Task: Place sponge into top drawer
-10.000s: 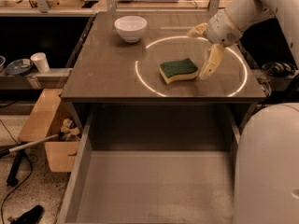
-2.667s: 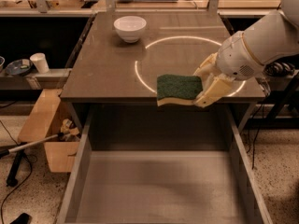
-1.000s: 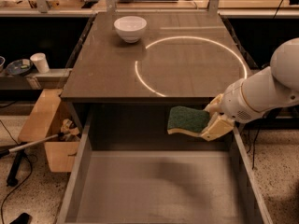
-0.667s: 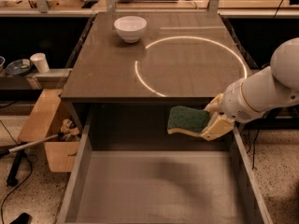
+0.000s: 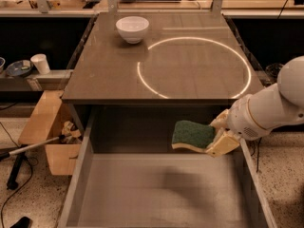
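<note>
The sponge (image 5: 192,135), dark green on top with a pale yellow foam base, hangs level in the air over the back right part of the open top drawer (image 5: 142,189). My gripper (image 5: 217,134) is shut on the sponge's right end, its cream fingers (image 5: 223,144) above and below it. The white arm reaches in from the right edge of the view. The drawer is pulled out wide below the table's front edge, and its grey bottom is bare.
A white bowl (image 5: 132,29) stands at the back left of the brown table (image 5: 114,70), beside a glowing ring. A wooden box (image 5: 47,137) sits on the floor to the left of the drawer. A paper cup (image 5: 41,63) stands on a shelf at far left.
Over ten seconds the gripper lifted the sponge off the table and carried it forward and down over the open drawer. In the last second it sank only slightly.
</note>
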Motion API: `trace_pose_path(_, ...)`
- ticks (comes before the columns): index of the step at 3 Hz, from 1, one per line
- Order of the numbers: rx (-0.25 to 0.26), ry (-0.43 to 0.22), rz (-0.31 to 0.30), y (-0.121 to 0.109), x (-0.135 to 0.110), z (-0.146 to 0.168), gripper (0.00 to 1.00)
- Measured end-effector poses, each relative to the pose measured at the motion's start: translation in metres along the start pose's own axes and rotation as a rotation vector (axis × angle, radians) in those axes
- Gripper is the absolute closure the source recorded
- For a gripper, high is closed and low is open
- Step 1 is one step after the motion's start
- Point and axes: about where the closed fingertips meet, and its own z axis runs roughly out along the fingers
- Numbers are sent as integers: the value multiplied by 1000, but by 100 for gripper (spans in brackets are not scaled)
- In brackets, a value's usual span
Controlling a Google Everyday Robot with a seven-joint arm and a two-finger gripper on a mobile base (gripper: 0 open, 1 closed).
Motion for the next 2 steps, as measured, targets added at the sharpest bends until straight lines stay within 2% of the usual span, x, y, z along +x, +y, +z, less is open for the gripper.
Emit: trace_pose_path(2, -43, 20, 71, 26, 30, 32, 100)
